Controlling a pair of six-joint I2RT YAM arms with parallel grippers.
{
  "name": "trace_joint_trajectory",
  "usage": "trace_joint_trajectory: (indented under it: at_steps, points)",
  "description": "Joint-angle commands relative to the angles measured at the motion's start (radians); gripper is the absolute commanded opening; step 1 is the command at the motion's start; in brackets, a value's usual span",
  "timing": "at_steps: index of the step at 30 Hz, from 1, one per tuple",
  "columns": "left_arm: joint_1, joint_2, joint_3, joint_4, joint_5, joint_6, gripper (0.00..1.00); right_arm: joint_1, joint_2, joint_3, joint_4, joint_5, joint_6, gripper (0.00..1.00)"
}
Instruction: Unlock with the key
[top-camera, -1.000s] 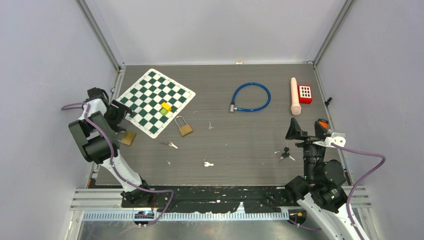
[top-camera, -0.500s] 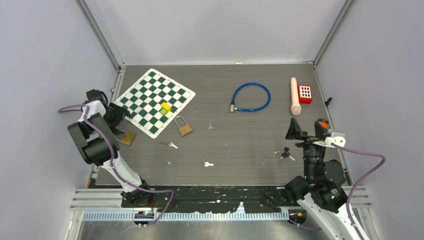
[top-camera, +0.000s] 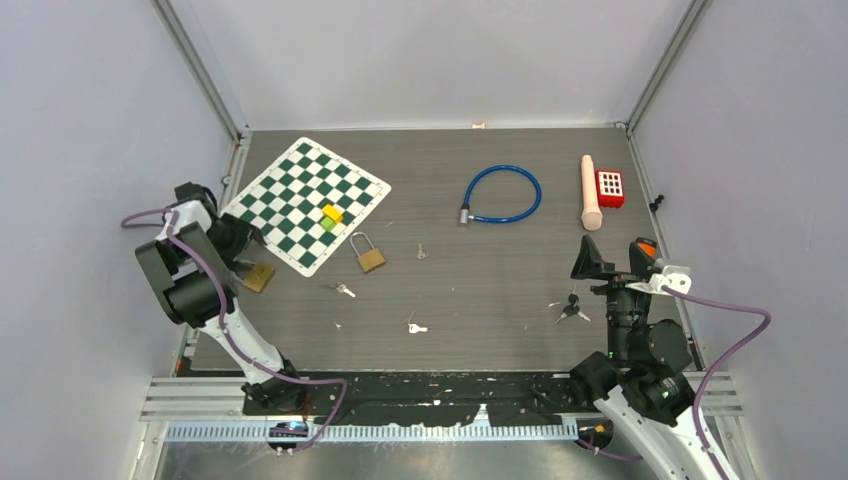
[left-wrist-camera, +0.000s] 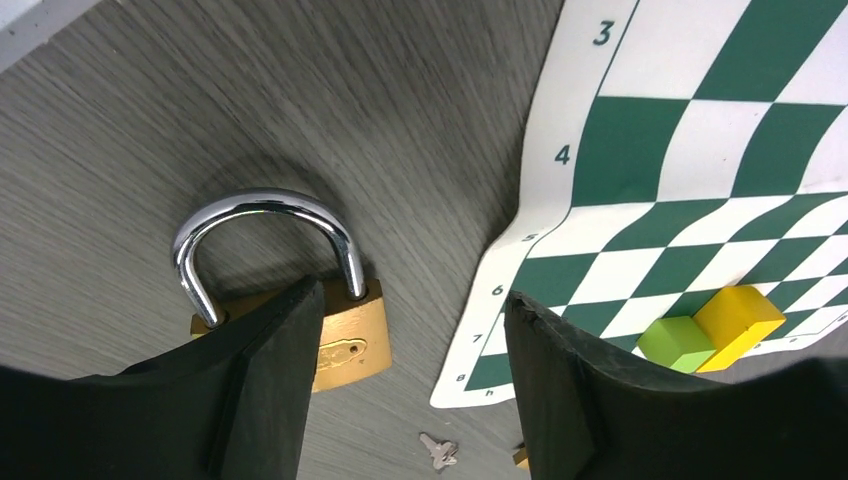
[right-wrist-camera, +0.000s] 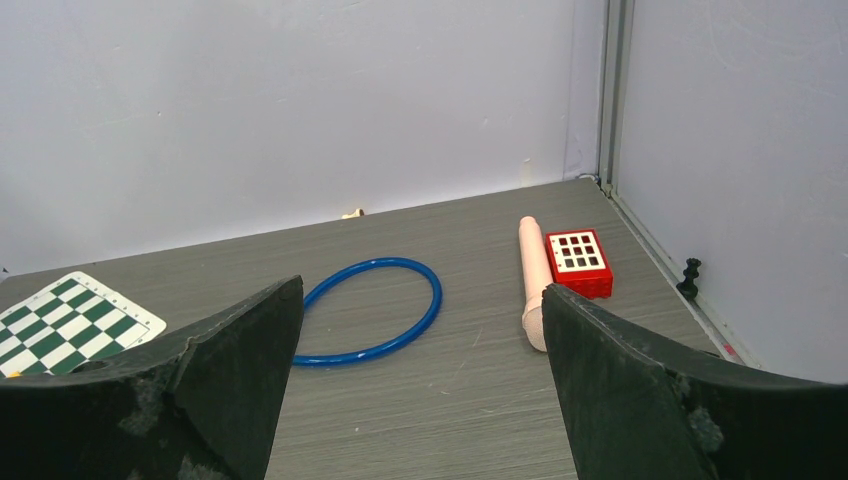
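Seemingly reaching with open left pincer (left-wrist-camera: 410, 300), offset above steel-shackled brass padlock (left-wrist-camera: 355, 330) on grey table (left-wrist-camera: 150, 120); needs centring, then gripping; open right pincer (right-wrist-camera: 420, 290) idle.

**Board left, locks and keys across the table**

The chessboard mat (top-camera: 305, 203) lies back left, with two blocks (top-camera: 330, 216) on it by its near-right edge. One padlock (top-camera: 369, 255) lies just off that edge, and a second padlock (top-camera: 257, 276) lies off the near-left edge. Loose keys (top-camera: 343, 289) are scattered nearer the arms. The cable lock (top-camera: 502, 195) lies back right, with a rod (top-camera: 590, 192) and a toy brick (top-camera: 609, 187) side by side to its right.

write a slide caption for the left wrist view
Left gripper open over a brass padlock beside the chessboard mat.
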Motion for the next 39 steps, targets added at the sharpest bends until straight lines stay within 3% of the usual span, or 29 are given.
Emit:
trace_joint_trajectory:
  at_steps: [1,11,17,26,31,35,39]
  points:
    - [0.004,-0.025,-0.019,-0.049,0.046,0.025,0.64,0.007,-0.179,0.011,0.027,0.013,-0.011,0.95]
    - [-0.036,-0.236,-0.273,-0.002,0.118,-0.012,0.60,0.006,-0.186,0.012,0.027,0.005,-0.006,0.96]
    - [-0.152,-0.373,-0.428,0.021,0.126,-0.072,0.51,0.007,-0.186,0.017,0.024,-0.001,0.001,0.96]
    - [-0.359,-0.511,-0.582,0.023,0.024,-0.138,0.49,0.008,-0.185,0.022,0.012,-0.013,0.010,0.95]
    - [-0.498,-0.527,-0.543,-0.040,-0.128,-0.133,0.61,0.007,-0.184,0.022,0.011,-0.020,0.009,0.95]
    - [-0.539,-0.513,-0.507,-0.063,-0.272,-0.147,0.75,0.007,-0.182,0.022,0.008,-0.024,0.009,0.96]
    - [-0.557,-0.473,-0.478,-0.055,-0.330,-0.180,0.81,0.007,-0.173,0.026,0.003,-0.029,0.009,0.95]
